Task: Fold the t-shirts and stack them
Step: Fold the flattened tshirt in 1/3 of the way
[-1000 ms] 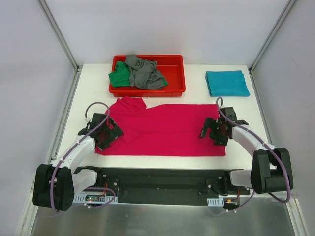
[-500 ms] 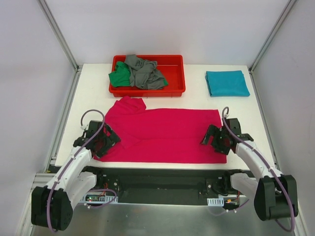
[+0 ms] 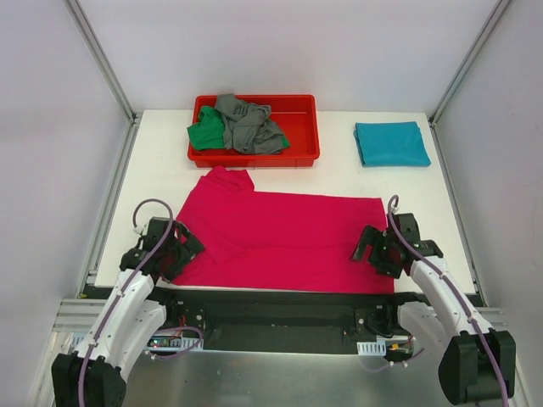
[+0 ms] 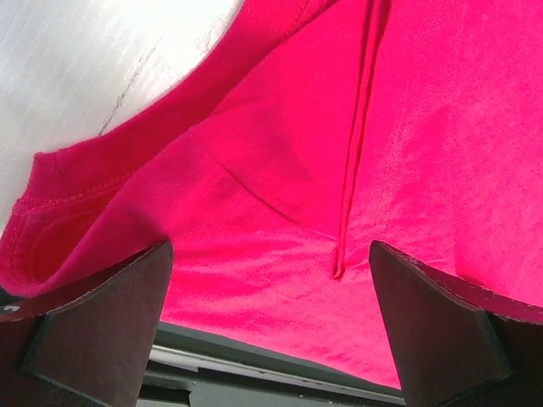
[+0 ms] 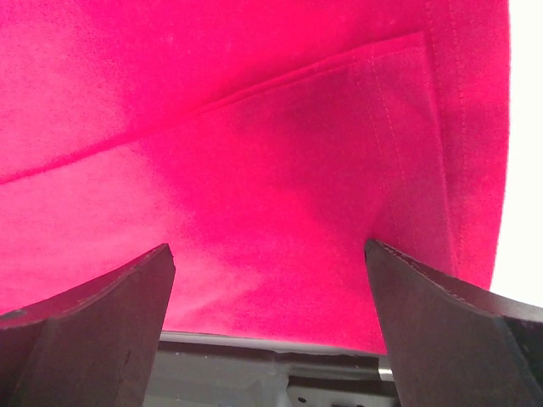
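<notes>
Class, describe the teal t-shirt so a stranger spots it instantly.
On the white table, find the red tray at the far edge. Right of it lies the teal t-shirt, alone. Only it is folded into a neat rectangle; the others are crumpled or spread out.

white table (image 3: 161,161), pale plain walls (image 3: 280,42), aluminium frame posts (image 3: 100,55).

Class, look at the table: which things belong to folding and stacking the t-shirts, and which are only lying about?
Belongs to the job:
magenta-pink t-shirt, spread flat
teal t-shirt, folded
green t-shirt, bunched in the tray
grey t-shirt, bunched in the tray

Just there:
red tray
white table
</notes>
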